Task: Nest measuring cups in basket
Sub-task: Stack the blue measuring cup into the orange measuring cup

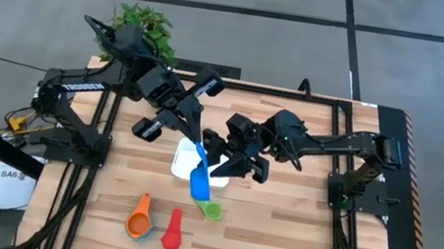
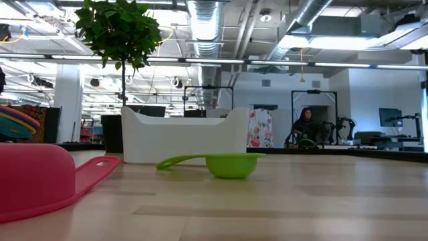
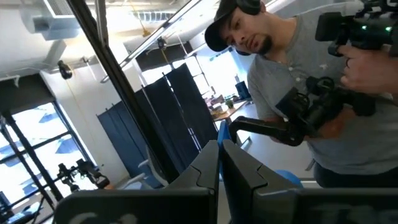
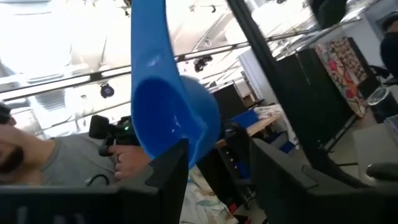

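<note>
A blue measuring cup (image 1: 199, 175) is held up over the white basket (image 1: 183, 162); the low view shows none of it. My left gripper (image 1: 193, 135) is shut on its handle. My right gripper (image 1: 229, 164) is open beside its bowl (image 4: 177, 115). On the table's near side, a green cup (image 1: 210, 208) rests on its bowl bottom, a red cup (image 1: 173, 231) lies mouth down, and an orange cup (image 1: 139, 215) sits with a blue one. The green cup (image 2: 224, 164) and the red cup (image 2: 40, 181) lie in front of the basket (image 2: 184, 137). My left gripper pinches the blue cup's handle (image 3: 220, 132) between its two shut fingers, only a thin blue edge showing between them. The cup is lifted clear, its bowl lower than the handle end. My right gripper's one finger (image 4: 168, 171) overlaps the bowl; whether it touches, I cannot tell.
A potted plant (image 1: 140, 26) stands at the table's far left corner. A person holding black robot-arm controls stands on the table's near side. Bare wood lies to the right of the green cup and along the near edge.
</note>
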Tool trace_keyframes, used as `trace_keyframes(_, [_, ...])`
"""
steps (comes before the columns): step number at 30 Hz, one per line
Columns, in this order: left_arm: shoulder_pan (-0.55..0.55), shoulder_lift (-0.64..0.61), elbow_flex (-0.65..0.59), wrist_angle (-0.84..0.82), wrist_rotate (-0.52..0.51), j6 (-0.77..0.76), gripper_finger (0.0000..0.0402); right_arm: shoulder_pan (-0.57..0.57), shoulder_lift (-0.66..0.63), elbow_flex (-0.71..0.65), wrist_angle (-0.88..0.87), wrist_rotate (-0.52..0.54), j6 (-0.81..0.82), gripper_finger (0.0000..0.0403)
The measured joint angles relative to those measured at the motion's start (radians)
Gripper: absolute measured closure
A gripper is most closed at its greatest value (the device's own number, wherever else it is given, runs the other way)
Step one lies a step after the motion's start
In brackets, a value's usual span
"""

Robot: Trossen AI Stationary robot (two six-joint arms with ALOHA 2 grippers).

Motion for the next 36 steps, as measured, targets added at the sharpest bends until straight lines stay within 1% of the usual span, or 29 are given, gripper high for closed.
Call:
trace_keyframes(6, [0.000,0.000,0.000,-0.002,0.012,-0.024,0.0401,-0.010,0.000,0.000,0.048,-0.001,0.026,0.0202])
trace_keyframes(11, [0.003,0.000,0.000,-0.024,0.015,-0.018,0.0401,-0.008,0.000,0.000,0.046,0.002,0.015,0.0212])
trace_keyframes(18, [0.023,0.000,0.000,-0.043,0.014,-0.014,0.0401,-0.007,0.000,0.000,-0.010,0.035,-0.086,0.0235])
trace_keyframes(26, [0.027,0.002,0.000,-0.055,0.007,0.025,0.0401,0.003,0.000,0.000,-0.015,0.031,-0.121,0.0247])
trace_keyframes(31, [0.027,0.002,0.000,-0.058,0.006,0.050,0.0401,0.011,0.000,0.000,-0.015,0.026,-0.124,0.0279])
trace_keyframes(34, [0.027,0.002,0.000,-0.059,0.000,0.048,0.0401,0.014,0.000,0.000,-0.023,0.028,-0.124,0.0315])
trace_keyframes(36, [0.027,0.003,0.000,-0.061,-0.036,0.015,0.0401,0.015,0.000,0.000,-0.038,0.042,-0.120,0.0347])
